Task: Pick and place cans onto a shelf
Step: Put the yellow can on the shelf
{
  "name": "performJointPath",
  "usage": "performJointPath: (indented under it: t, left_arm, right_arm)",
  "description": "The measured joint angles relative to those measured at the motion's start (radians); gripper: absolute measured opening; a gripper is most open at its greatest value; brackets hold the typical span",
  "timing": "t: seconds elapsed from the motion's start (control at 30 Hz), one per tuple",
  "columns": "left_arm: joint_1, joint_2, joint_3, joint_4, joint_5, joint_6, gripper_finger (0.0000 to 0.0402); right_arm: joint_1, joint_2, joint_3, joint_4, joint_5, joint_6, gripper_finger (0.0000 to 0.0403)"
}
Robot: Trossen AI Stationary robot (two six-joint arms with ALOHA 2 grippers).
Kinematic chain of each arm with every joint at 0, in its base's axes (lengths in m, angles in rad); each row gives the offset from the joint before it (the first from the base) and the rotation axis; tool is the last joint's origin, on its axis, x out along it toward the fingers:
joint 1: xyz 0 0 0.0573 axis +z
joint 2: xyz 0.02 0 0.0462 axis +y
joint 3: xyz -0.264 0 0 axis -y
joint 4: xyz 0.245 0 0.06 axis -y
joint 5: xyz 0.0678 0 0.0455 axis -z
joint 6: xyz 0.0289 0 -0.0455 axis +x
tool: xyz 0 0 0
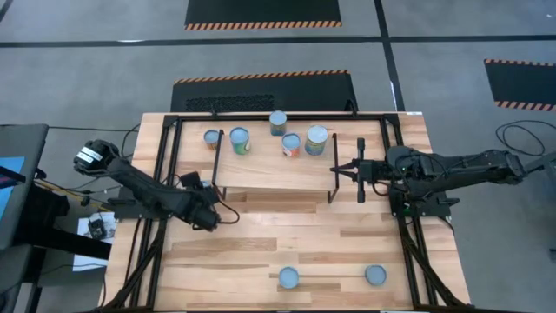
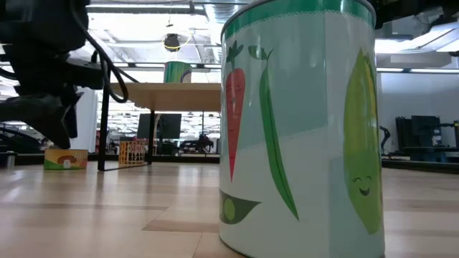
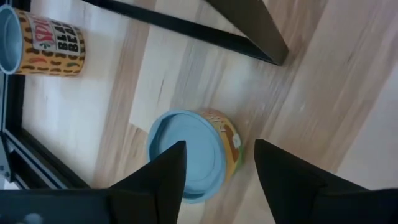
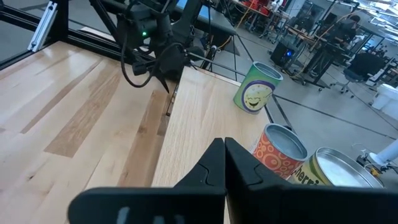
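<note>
Several cans stand on the light wooden shelf (image 1: 274,169), among them a green one (image 1: 240,140) and an orange one (image 1: 291,144). Two more cans (image 1: 288,278) (image 1: 375,275) stand on the table near its front edge. My left gripper (image 3: 217,146) is open over a low, wide can with a blue-grey top and orange label (image 3: 186,155). Its fingers are above the can, one toward each side, and touch nothing. The arm hides this can in the high view; the low view shows it (image 2: 64,158) under the gripper (image 2: 61,132). My right gripper (image 4: 224,144) is shut and empty at the shelf's right end (image 1: 337,169).
A tall bean can (image 3: 43,37) stands on the table beyond the left gripper. A large vegetable-label can (image 2: 301,129) fills the low view. The shelf's black legs (image 1: 217,178) (image 1: 333,183) and the table's black frame (image 1: 165,174) stand near both arms.
</note>
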Motion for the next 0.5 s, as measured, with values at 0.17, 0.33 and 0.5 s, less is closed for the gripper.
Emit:
performJointPath:
  t: [0.17,0.33,0.5]
  left_arm:
    - [0.019,0.0,-0.023,0.035,0.027,0.041,0.0172]
    - [0.025,0.0,-0.094,0.095,0.054,0.034,0.0163]
    - [0.025,0.0,-0.097,0.103,0.048,0.012,0.0161]
  right_arm:
    - [0.0,0.0,0.0,0.0,0.0,0.0,0.0011]
    - [0.0,0.0,0.0,0.0,0.0,0.0,0.0011]
    - [0.0,0.0,0.0,0.001,0.0,0.0,0.0011]
